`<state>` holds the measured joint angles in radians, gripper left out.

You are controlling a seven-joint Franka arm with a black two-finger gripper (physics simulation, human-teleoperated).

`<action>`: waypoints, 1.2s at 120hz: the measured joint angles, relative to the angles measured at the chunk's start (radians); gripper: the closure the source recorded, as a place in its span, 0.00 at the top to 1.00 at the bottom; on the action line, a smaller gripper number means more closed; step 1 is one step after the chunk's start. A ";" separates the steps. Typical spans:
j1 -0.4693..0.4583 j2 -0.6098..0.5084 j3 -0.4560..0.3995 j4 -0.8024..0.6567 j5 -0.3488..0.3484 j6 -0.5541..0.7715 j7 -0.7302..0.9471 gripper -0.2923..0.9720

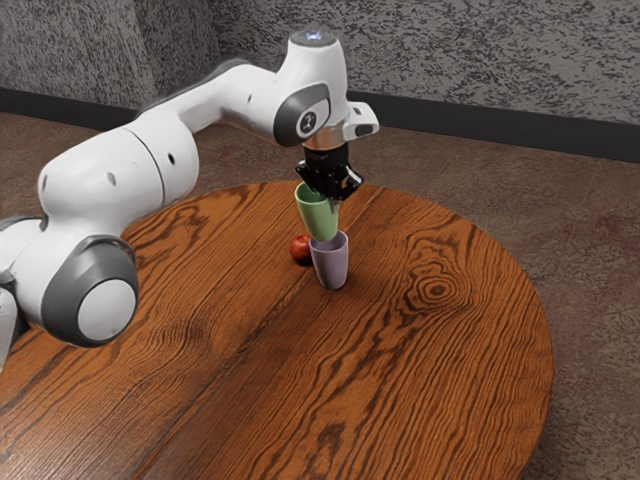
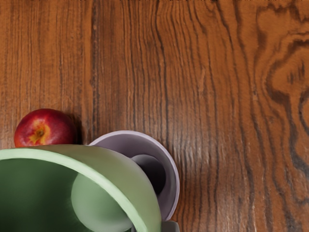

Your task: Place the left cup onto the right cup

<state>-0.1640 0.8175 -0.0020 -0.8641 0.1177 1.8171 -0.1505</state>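
My gripper (image 1: pixel 328 190) is shut on the rim of a green cup (image 1: pixel 317 213), which hangs upright and slightly tilted, its base reaching into the mouth of the lilac cup (image 1: pixel 330 262). The lilac cup stands upright on the round wooden table (image 1: pixel 400 360). In the wrist view the green cup (image 2: pixel 77 188) looms right under my hand, partly covering the open lilac cup (image 2: pixel 159 164) beneath it.
A red apple (image 1: pixel 300 249) lies on the table just beside the lilac cup, toward the exterior view's left; the wrist view shows the apple (image 2: pixel 43 128) close to both cups. Bare wood stretches around, with the table's edge at the exterior view's right.
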 joint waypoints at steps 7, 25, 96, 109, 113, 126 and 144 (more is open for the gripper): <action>0.009 0.009 0.000 0.000 0.000 0.019 0.014 0.15; 0.013 0.019 -0.003 0.000 -0.001 0.057 0.045 0.15; 0.017 -0.001 0.000 -0.017 -0.066 0.032 0.107 0.15; 0.019 0.002 0.000 -0.018 -0.071 0.025 0.112 0.15; 0.020 0.002 0.000 -0.018 -0.072 0.024 0.114 0.15; 0.021 0.003 0.000 -0.027 -0.074 0.020 0.118 0.15; 0.021 0.008 0.003 -0.032 -0.082 0.021 0.124 0.15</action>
<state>-0.1430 0.8251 0.0008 -0.8959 0.0356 1.8379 -0.0270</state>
